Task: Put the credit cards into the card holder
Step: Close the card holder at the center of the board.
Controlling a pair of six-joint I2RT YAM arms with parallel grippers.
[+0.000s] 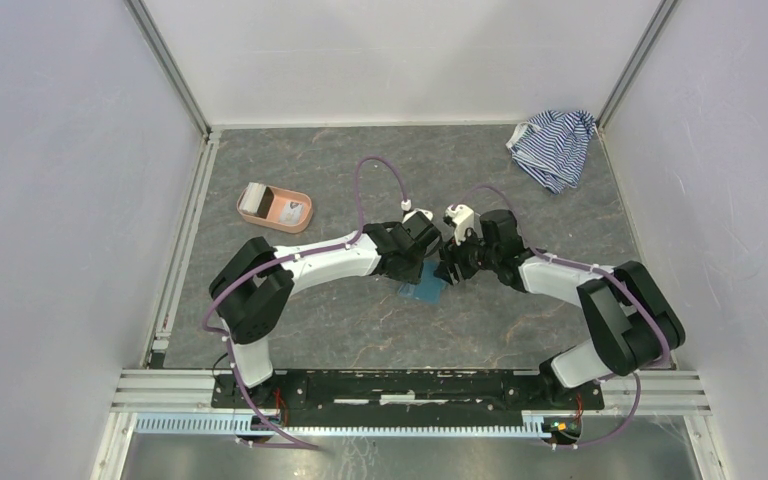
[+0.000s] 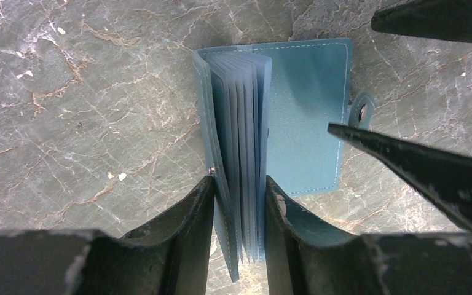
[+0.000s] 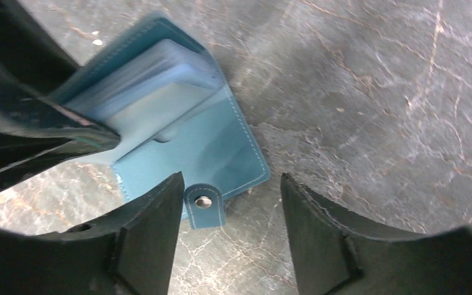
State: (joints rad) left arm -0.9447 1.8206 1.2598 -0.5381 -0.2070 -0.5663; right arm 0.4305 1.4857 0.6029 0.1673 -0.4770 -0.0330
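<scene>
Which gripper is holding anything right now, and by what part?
Left gripper pinches the card holder by its raised cover and sleeves. Right gripper open, holding nothing.

Matt leatherette card holder — glossy plastic sleeves — stone-look table

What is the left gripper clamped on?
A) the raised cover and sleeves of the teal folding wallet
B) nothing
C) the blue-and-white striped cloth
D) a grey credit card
A: the left wrist view shows the left gripper pinching upright the cover and pale-blue sleeves of the teal folding wallet.
</scene>
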